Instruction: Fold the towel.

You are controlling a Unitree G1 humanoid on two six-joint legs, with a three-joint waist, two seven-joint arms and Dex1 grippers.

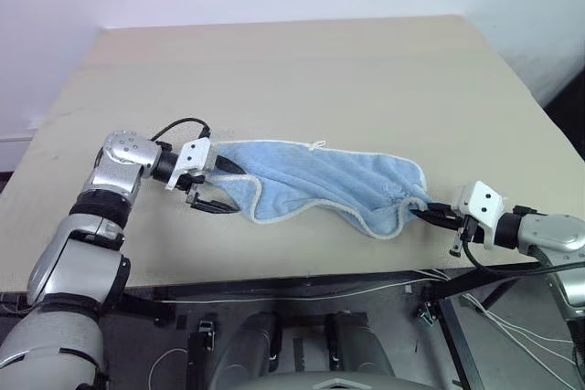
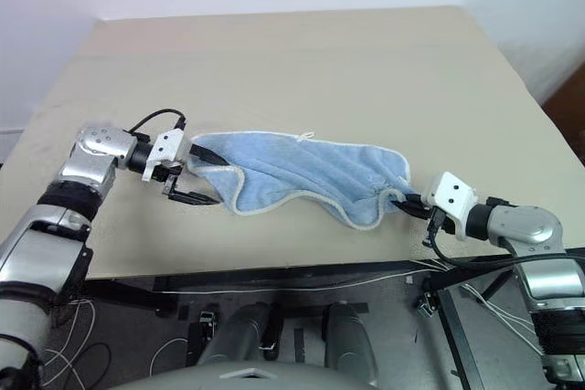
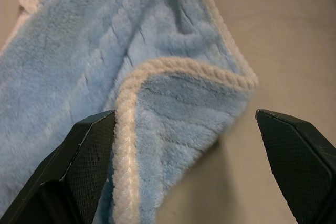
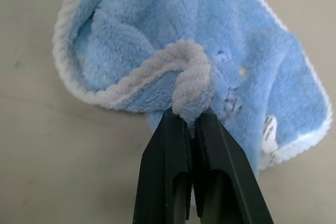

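Towel (image 1: pixel 311 180) lies on the beige counter (image 1: pixel 302 70), near its front edge, stretched crosswise between my two arms. It is bunched and partly doubled over, light blue with white stitched edging. A small white loop (image 1: pixel 318 144) sticks up from its far edge.

Left gripper (image 1: pixel 212 187): fingers spread wide, released, gripping nothing. They sit at the towel's left end, one finger (image 3: pixel 86 156) against the white edging of a turned-over corner, the other finger (image 3: pixel 299 156) standing apart over bare counter. The folded corner lies between the two fingers, loose on the surface. Seen from the head, the upper finger rests on top of the cloth and the lower one is just off its near edge.

Right gripper (image 4: pixel 191 121): fingers clenched tight on the towel's right corner, pinching a rolled bit of white edging. The cloth fans out from that pinch and drapes onto the counter. A small dark printed logo (image 4: pixel 231 106) shows on the blue pile just beside the pinched corner.

Right end of the towel sits close to the counter's front edge; left end lies a little farther in
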